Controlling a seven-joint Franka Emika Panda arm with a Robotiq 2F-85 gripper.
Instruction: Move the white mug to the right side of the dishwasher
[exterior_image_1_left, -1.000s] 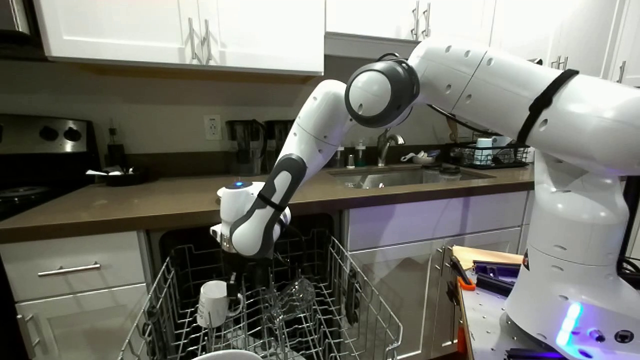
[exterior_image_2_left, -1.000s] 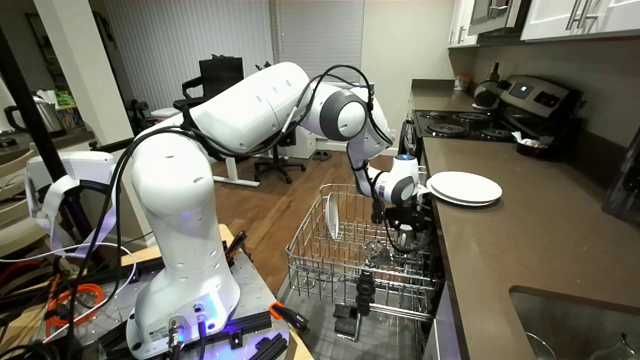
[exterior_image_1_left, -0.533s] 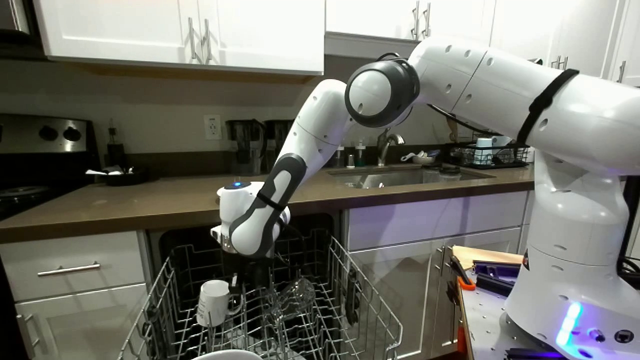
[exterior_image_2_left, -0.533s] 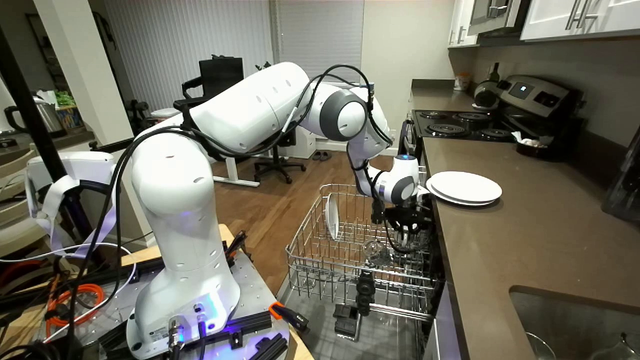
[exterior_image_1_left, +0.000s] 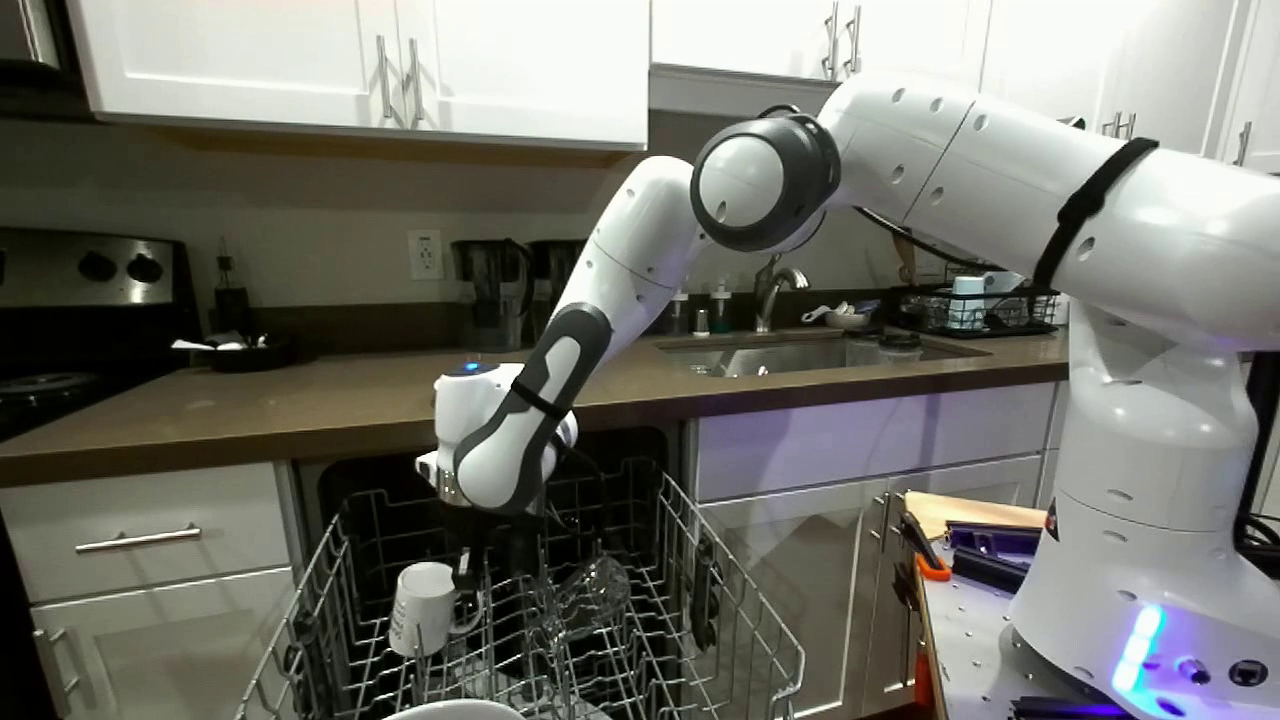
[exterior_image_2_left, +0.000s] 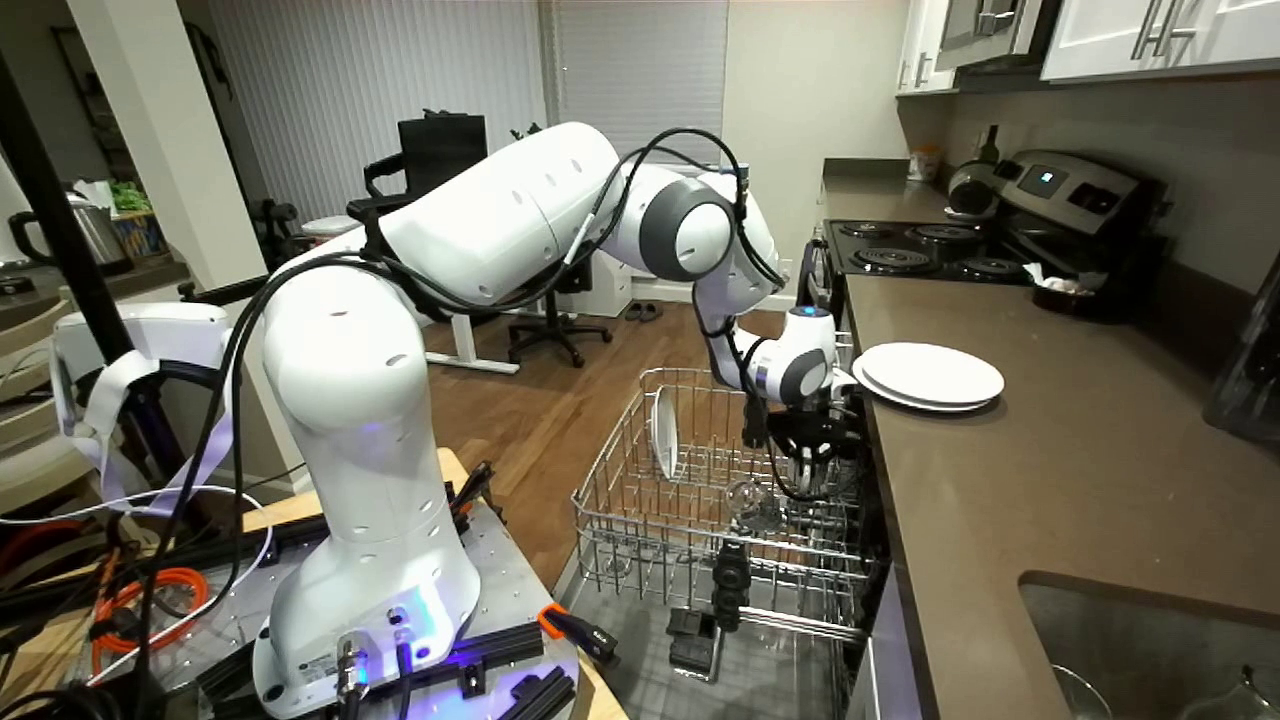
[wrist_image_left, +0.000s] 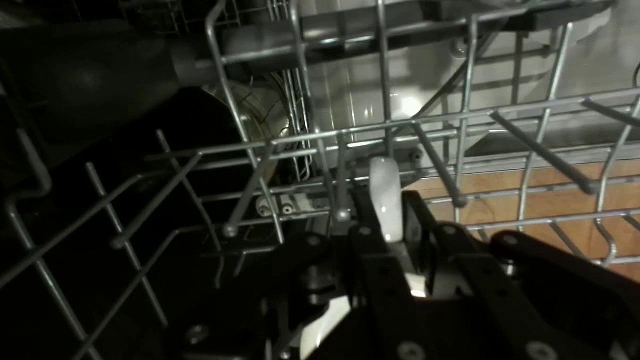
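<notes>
The white mug (exterior_image_1_left: 421, 612) is in the dishwasher's wire rack (exterior_image_1_left: 704, 595), on the left part of it in an exterior view. It stands nearly upright; I cannot tell whether its lower end touches the wires. Its handle (wrist_image_left: 387, 205) rises between my two black fingers in the wrist view. My gripper (wrist_image_left: 387, 197) is shut on that handle, pointing down beside the mug's body. In an exterior view the gripper (exterior_image_2_left: 815, 450) hides most of the mug. The dishwasher's dark interior (exterior_image_1_left: 625, 455) opens behind the arm, under the counter.
A clear glass (exterior_image_1_left: 597, 592) lies in the rack near the gripper. A white plate (exterior_image_2_left: 664, 432) stands upright among the tines. The counter edge (exterior_image_2_left: 888, 470) runs close beside the gripper, with white plates (exterior_image_2_left: 930, 374) on top. Upright tines (wrist_image_left: 435, 162) surround the fingers.
My fingers have closed in around the mug's handle. Over the last half second, mug and gripper have shifted together slightly to the left in an exterior view.
</notes>
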